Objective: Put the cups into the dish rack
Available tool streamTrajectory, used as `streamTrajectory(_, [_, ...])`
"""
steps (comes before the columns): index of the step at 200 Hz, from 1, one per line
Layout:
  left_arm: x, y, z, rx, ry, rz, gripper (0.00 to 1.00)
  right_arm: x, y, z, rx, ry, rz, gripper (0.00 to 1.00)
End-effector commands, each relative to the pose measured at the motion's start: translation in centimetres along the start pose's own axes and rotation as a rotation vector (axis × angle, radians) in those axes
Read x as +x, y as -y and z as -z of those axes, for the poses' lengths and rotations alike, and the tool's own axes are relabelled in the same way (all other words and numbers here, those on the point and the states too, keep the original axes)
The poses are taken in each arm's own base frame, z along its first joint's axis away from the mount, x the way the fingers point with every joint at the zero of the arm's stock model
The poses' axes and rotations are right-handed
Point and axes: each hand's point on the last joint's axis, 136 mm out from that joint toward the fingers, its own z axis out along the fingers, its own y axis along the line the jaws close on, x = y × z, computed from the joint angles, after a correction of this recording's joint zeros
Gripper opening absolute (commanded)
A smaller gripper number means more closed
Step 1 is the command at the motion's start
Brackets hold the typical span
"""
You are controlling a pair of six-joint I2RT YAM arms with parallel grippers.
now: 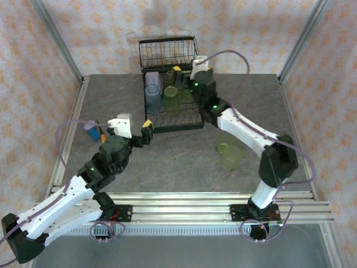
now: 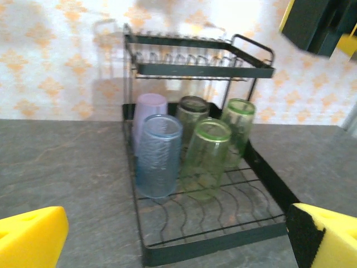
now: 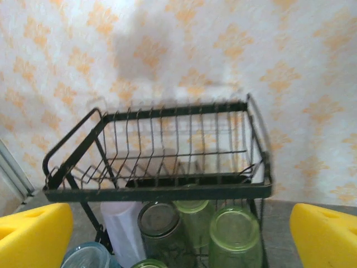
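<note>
Where the grey table (image 1: 167,162) meets the patterned wall (image 1: 234,28), a black wire dish rack (image 1: 177,128) stands lengthwise. Its raised basket (image 1: 167,53) sits at the wall end and its flat tray runs toward the arms.

Contents of the rack, all standing on end on the tray:
- lavender cup (image 2: 149,111), left side, partly under the basket
- light blue cup (image 2: 159,156), left side, just in front of the lavender cup and close against it
- smoky grey cup (image 2: 192,114), middle, partly under the basket
- first light green cup (image 2: 205,159), middle, in front of the smoky grey cup
- second light green cup (image 2: 240,125), right side, beside the smoky grey cup
- third light green cup, behind, between the smoky grey cup and the second light green cup

The front stretch of the tray holds nothing.

Off the rack:
- two loose light green cups (image 1: 228,155), close together on the table, out from the rack's front right corner and well apart from it
- small blue-purple cylinder (image 1: 90,127) with an orange piece beside it, well left of the rack's front end

Claws:
- left claw (image 2: 173,237), near the rack's front left corner and facing down its length, yellow pads spread wide, nothing between them
- right claw (image 3: 178,237), above the rack's right side near the basket, yellow pads spread wide, gripping nothing
</note>
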Motion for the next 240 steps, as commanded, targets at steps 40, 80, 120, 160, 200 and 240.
streamTrajectory(40, [-0.4, 7.7, -1.6, 0.310, -0.138, -0.100, 0.99, -0.8, 8.2, 6.3, 0.092, -0.176, -0.101, 0.99])
streamTrajectory(80, [0.2, 13.2, -2.1, 0.442, -0.199, -0.201, 0.99, -0.6, 12.8, 10.7, 0.178, -0.211, -0.139, 0.99])
streamTrajectory(120, [2.7, 19.3, -2.0, 0.581, -0.299, -0.332, 0.99, -0.8, 15.8, 15.8, 0.272, -0.190, -0.157, 0.99])
streamTrajectory(160, [5.8, 24.8, -1.5, 0.717, -0.375, -0.360, 0.99, -2.9, 17.4, 20.5, 0.343, -0.064, -0.224, 0.99])
streamTrajectory(200, [9.0, 30.4, -0.3, 0.843, -0.415, -0.381, 0.99, -5.3, 18.8, 24.1, 0.403, 0.069, -0.278, 0.99])
streamTrajectory(240, [12.4, 34.7, -0.4, 0.893, -0.486, -0.403, 0.99, -6.5, 19.8, 27.1, 0.433, 0.188, -0.338, 0.99])
